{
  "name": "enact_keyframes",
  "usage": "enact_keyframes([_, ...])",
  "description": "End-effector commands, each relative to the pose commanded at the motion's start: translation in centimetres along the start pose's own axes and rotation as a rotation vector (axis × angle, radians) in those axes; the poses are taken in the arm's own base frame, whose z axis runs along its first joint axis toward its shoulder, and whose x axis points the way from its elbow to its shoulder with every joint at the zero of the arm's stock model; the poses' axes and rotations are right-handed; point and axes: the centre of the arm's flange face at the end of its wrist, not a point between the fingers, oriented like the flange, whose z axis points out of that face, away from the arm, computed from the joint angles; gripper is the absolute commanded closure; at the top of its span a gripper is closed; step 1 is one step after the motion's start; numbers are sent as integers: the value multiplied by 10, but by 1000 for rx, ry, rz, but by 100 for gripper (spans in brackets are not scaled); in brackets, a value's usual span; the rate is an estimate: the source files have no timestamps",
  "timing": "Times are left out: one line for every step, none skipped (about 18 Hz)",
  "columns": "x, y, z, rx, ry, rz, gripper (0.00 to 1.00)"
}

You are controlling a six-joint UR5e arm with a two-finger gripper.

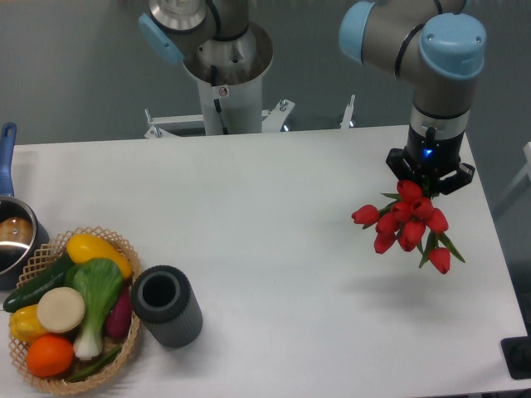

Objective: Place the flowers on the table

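Note:
The flowers (404,223), a small bunch of red tulip buds with green leaves, hang in the air above the right part of the white table (282,215). Their shadow lies on the tabletop below them. My gripper (428,184) points straight down just above the bunch and is shut on its stems. The fingertips are hidden behind the buds.
A wicker basket (124,249) with vegetables sits at the front left. A dark grey cylindrical vase (167,305) stands upright beside it. A pot with a blue handle (10,224) stands at the left edge. The arm's base (226,75) is at the back.

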Motion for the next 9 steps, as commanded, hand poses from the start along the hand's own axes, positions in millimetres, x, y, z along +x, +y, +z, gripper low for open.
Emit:
enact_keyframes([1,-1,0,0,0,3,100])
enact_keyframes([1,-2,0,0,2,4,100])
enact_keyframes([3,-4,0,1,2,7,100])
enact_keyframes([5,-7,0,2,3,9,100])
enact_keyframes([12,-14,2,1,9,18,100])
enact_keyframes([20,-17,8,-3,20,27,100])
enact_keyframes([26,-20,15,-7,35,33,100])
enact_keyframes([35,-29,20,-8,48,48,100])
enact_keyframes([45,-36,25,-8,56,58,100])
